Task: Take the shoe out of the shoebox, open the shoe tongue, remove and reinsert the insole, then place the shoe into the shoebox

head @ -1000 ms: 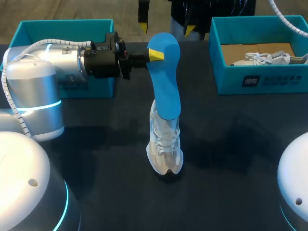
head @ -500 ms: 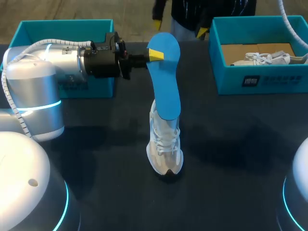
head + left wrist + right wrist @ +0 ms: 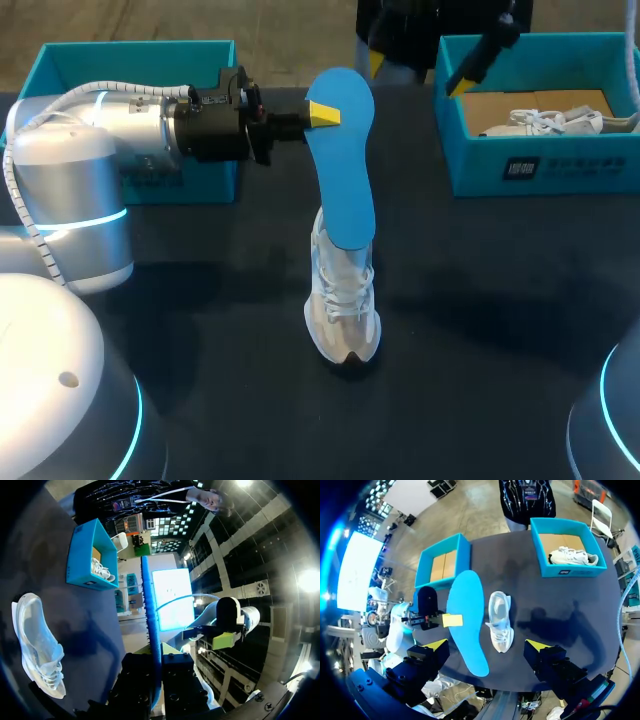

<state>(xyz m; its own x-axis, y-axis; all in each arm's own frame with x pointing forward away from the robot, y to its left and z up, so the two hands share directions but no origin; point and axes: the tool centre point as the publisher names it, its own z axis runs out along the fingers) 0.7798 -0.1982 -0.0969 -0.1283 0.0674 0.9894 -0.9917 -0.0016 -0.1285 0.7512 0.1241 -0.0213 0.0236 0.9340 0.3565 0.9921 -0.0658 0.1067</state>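
Observation:
A white shoe (image 3: 343,300) lies on the dark table, toe toward me, also showing in the left wrist view (image 3: 37,645) and the right wrist view (image 3: 501,620). My left gripper (image 3: 322,115) is shut on one end of the blue insole (image 3: 345,170), holding it in the air above the shoe. Between its fingers the left gripper (image 3: 155,672) shows the insole (image 3: 150,630) edge-on. My right gripper (image 3: 415,72) hangs open high over the table's far side. Below the right gripper (image 3: 487,645) lie the insole (image 3: 467,620) and the shoe, apart from each other.
A teal shoebox (image 3: 530,165) at the far right holds a second white shoe (image 3: 545,122). Another teal shoebox (image 3: 60,60) stands at the far left behind my left arm (image 3: 110,130). Both boxes (image 3: 442,562) (image 3: 567,570) show from above in the right wrist view.
My right gripper has swung to the right above the far edge, toward the right shoebox. The left arm, insole and shoe have not moved.

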